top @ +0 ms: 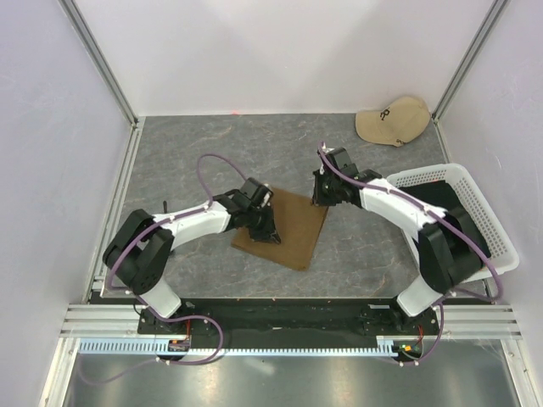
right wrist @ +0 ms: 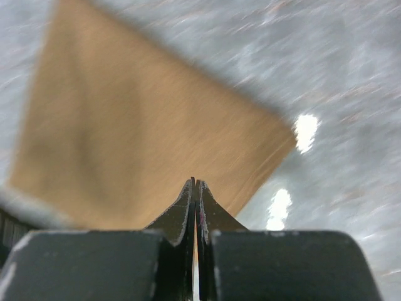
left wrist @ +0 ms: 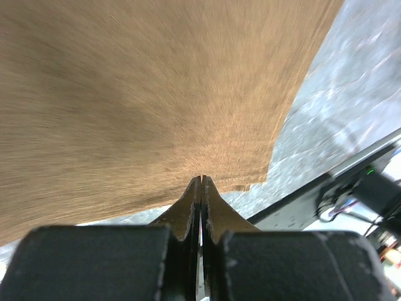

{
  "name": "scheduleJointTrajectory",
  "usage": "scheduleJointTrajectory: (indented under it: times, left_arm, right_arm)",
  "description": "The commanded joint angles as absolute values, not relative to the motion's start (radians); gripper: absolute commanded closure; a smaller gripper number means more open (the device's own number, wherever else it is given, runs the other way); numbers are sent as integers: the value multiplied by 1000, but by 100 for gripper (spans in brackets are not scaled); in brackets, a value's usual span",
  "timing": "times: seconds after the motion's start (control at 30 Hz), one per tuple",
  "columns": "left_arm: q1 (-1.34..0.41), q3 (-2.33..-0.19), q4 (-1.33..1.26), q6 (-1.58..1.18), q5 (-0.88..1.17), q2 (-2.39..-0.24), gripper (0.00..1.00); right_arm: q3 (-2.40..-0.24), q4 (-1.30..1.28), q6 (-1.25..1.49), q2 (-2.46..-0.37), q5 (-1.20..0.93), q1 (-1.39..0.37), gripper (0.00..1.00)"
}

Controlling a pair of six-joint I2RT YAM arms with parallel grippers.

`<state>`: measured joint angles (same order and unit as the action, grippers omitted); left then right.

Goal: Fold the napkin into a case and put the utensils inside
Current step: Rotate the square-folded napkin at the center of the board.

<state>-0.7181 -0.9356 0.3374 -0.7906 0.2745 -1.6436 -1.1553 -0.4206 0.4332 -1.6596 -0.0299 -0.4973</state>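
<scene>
The olive-brown napkin (top: 287,225) lies flat on the grey table as a rectangle, and no pouch shape shows. My left gripper (top: 264,229) is shut with its tips low over the napkin's left part; the cloth (left wrist: 144,94) fills the left wrist view right up to the closed fingertips (left wrist: 202,179). My right gripper (top: 321,197) is shut and hovers over the napkin's far right corner; the cloth (right wrist: 138,138) lies below its tips (right wrist: 195,182). I see nothing pinched between either pair of jaws. A dark utensil lies left of the napkin, partly hidden under my left arm.
A white mesh basket (top: 496,229) with black fabric inside stands at the right edge, partly under my right arm. A beige cap (top: 392,120) lies at the far right corner. Metal frame rails run along the table's left and near edges.
</scene>
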Motion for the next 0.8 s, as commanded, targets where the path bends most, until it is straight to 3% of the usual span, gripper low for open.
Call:
scheduleJointTrajectory:
  times: [0.0,0.13,0.4,0.77]
  left_arm:
    - [-594,-948,379,-741,291,-1598,98]
    - [-499,-954,422,-634,235,-1617,98]
    - [-468,-878,396,-629,229,-1657,98]
    - [-615,-709,252,-787,290,-1628,98]
  right_arm:
    - [-1037,-378,551,-1563,-233,-546,99]
    - [-997,-255,620,-1594,-347,-534,100]
    - [-1023,-253,502,-1741,-232,-473,100]
    - [-1280,-342,328,-1933,-23,-456,100]
